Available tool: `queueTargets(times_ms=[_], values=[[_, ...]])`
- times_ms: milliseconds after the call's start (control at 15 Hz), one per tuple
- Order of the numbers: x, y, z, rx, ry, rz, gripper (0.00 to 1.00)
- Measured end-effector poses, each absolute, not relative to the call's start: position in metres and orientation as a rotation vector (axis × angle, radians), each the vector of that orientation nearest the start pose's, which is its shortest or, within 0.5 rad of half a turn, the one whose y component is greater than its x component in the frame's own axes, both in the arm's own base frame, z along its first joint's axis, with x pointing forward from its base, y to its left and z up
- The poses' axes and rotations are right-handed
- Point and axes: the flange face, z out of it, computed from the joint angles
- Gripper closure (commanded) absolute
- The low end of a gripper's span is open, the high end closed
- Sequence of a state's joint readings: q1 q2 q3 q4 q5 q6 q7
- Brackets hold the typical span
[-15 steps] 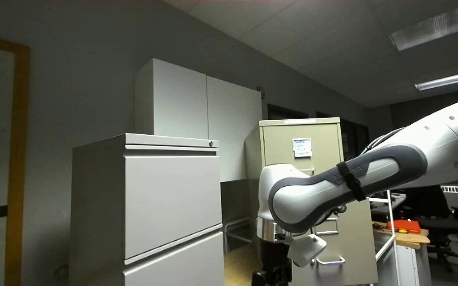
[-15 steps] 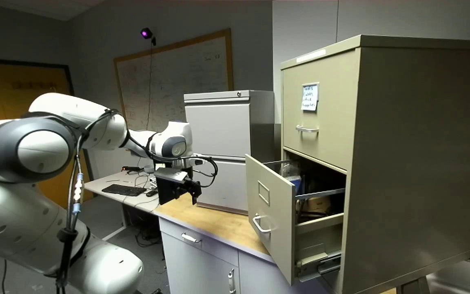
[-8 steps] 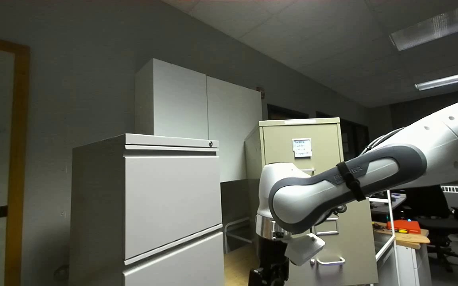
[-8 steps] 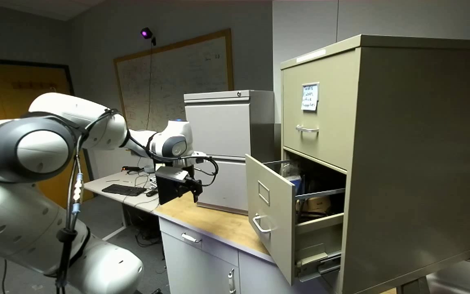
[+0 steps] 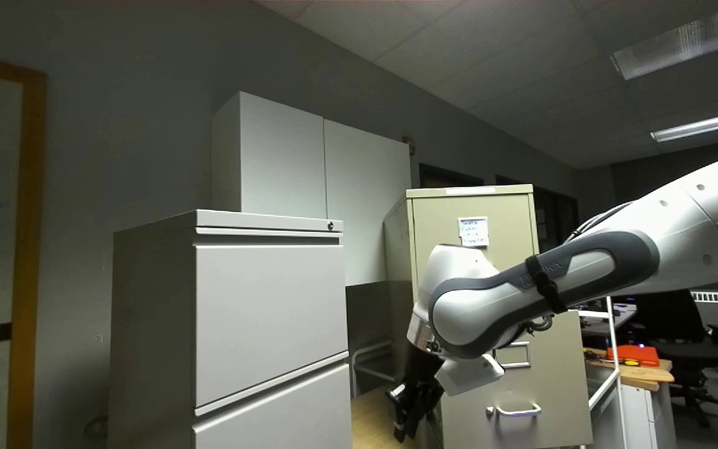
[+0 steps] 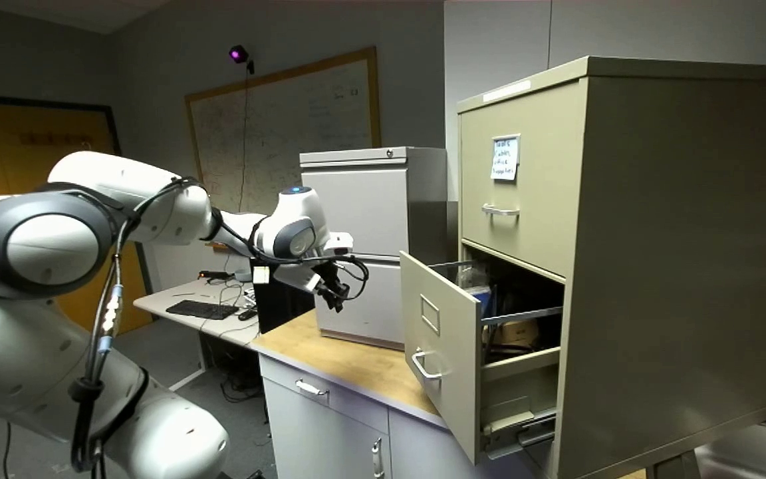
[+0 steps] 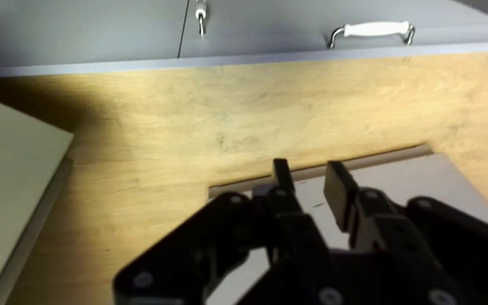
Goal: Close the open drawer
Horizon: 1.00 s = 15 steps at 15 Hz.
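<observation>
The drawer (image 6: 439,346) is pulled well out of the tall beige cabinet (image 6: 675,266), its inside visible with things in it. A metal handle (image 6: 425,366) sits low on its flat front (image 5: 552,386), which shows in an exterior view beyond the arm. At the left of the wrist view a pale panel (image 7: 11,186) appears to be the drawer's front. My gripper (image 6: 336,306) hangs tilted above the counter, apart from the drawer and to its left in that view. Its fingers are partly closed, with a gap and nothing between them (image 7: 308,173).
A light grey cabinet (image 6: 356,213) stands on the wooden counter (image 6: 343,359), close behind my gripper. White handles (image 7: 375,29) stick out from the counter's front. A desk (image 6: 190,299) with a keyboard lies farther back.
My gripper has tilted and risen, shifting toward the drawer. The fingers have drawn closer together. The drawer has not moved.
</observation>
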<state>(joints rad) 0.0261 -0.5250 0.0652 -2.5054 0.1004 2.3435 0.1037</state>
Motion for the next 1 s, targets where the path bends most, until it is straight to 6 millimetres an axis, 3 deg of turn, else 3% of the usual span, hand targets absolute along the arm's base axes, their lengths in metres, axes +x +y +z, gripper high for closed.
queueTargets(times_ms=[400,1000], values=[[0.424,-0.021,0.505,-2.97,0.406,-0.747,1.0],[0.412,-0.105,0.508,-2.976,0.806,-0.953,1.0]])
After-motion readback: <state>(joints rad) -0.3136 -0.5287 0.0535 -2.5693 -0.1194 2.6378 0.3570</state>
